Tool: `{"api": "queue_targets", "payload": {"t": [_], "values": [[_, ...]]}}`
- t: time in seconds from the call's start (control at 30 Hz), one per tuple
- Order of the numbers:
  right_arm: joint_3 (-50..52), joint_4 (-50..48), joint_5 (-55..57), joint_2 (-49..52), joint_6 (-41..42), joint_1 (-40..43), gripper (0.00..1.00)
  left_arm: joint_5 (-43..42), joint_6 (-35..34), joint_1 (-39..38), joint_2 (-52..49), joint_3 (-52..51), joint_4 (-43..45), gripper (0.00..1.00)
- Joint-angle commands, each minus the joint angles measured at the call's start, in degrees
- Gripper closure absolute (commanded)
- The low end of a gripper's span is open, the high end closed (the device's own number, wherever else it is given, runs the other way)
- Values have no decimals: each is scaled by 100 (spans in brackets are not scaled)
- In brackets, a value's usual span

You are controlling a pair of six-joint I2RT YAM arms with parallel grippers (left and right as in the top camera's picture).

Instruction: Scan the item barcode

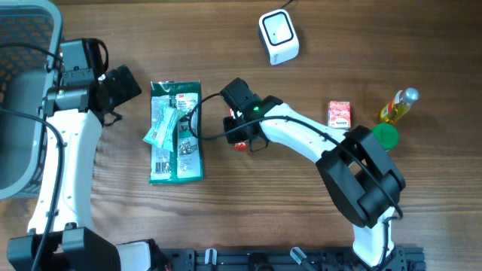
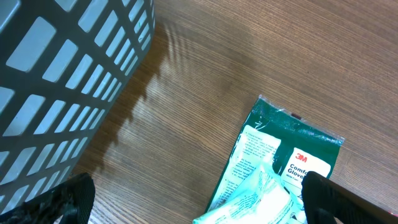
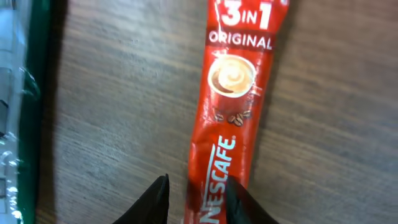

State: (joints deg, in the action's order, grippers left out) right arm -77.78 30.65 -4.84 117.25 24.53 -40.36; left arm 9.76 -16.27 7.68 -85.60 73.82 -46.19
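Observation:
A red Nescafe 3-in-1 sachet [image 3: 233, 106] lies flat on the wooden table, and only its tip [image 1: 240, 146] shows under the arm in the overhead view. My right gripper [image 3: 196, 186] is low over the sachet's near end with its jaws a little apart. One finger stands on bare wood left of the sachet and the other overlaps the red foil, so nothing is pinched. The white scanner [image 1: 279, 36] stands at the back of the table. My left gripper [image 1: 124, 84] hangs wide open and empty beside the basket, over bare wood just left of the glove packet.
A green 3M glove packet [image 1: 177, 132] [image 2: 280, 162] with a pale pouch on it lies left of the sachet. A grey mesh basket [image 1: 22, 90] [image 2: 62, 74] fills the far left. A red carton [image 1: 340, 114], an oil bottle [image 1: 399, 105] and a green cap [image 1: 385, 135] sit at the right.

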Motion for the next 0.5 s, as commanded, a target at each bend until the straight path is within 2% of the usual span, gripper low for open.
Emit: {"api": "queue_targets", "payload": {"t": [0.0,0.23,0.47], "values": [[-284,2,190,-306,-205,2,68,11,-70,33,11,33,15,0],[-247,726,190,-323,-192,-52,67,11,-70,33,11,33,15,0],[-236,837,557,-304,-195,-286,66,11,-70,33,11,33,13,0]]}}
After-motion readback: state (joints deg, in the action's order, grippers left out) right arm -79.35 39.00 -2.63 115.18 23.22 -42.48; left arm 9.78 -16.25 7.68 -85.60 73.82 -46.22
